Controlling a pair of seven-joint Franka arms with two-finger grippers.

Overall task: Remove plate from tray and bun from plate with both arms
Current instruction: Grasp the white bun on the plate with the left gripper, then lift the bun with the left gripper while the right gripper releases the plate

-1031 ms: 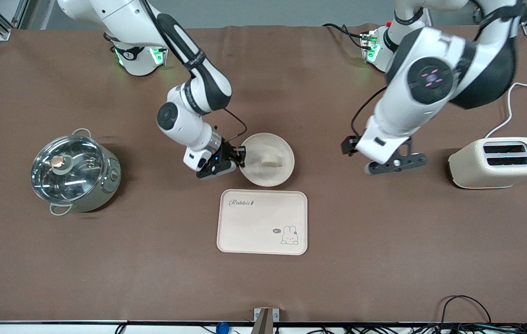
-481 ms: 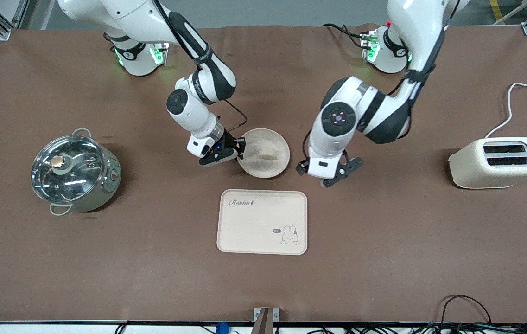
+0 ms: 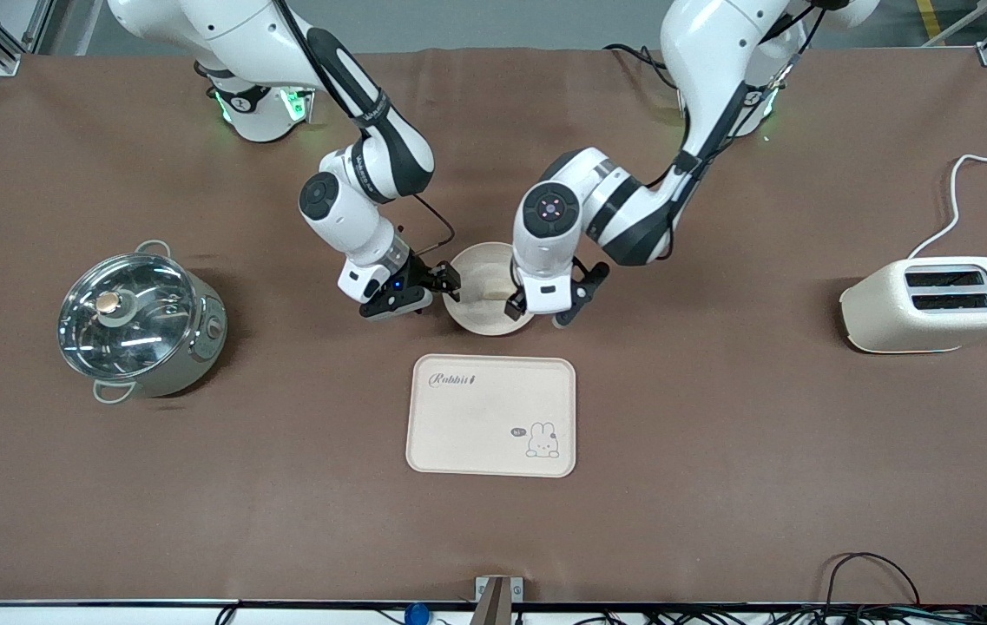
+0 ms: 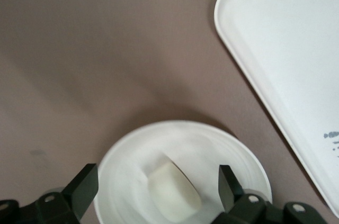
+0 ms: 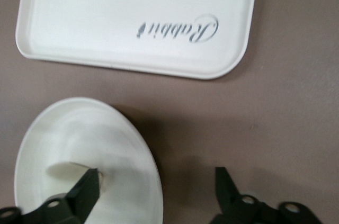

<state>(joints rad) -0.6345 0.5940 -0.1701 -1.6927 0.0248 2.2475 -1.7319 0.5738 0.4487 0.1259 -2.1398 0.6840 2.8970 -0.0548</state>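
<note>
The round cream plate point(image 3: 477, 295) lies on the brown table, just farther from the front camera than the rabbit tray point(image 3: 491, 415). The bun point(image 4: 174, 192) lies on the plate point(image 4: 122, 181); in the front view the left hand partly covers it. My left gripper point(image 3: 542, 311) is open over the plate, one finger on each side of the bun point(image 4: 156, 188). My right gripper point(image 3: 437, 291) is open at the plate's rim toward the right arm's end. In the right wrist view point(image 5: 154, 191) one finger is over the plate point(image 5: 90, 139) and the other is over the bare table.
A steel pot with a glass lid point(image 3: 139, 323) stands toward the right arm's end. A cream toaster point(image 3: 931, 304) with a white cable stands toward the left arm's end. The tray also shows in the wrist views point(image 4: 286, 60) point(image 5: 137, 17).
My left arm has swung from near the toaster to over the plate and bun. The plate and my right gripper have shifted slightly toward the right arm's end.
</note>
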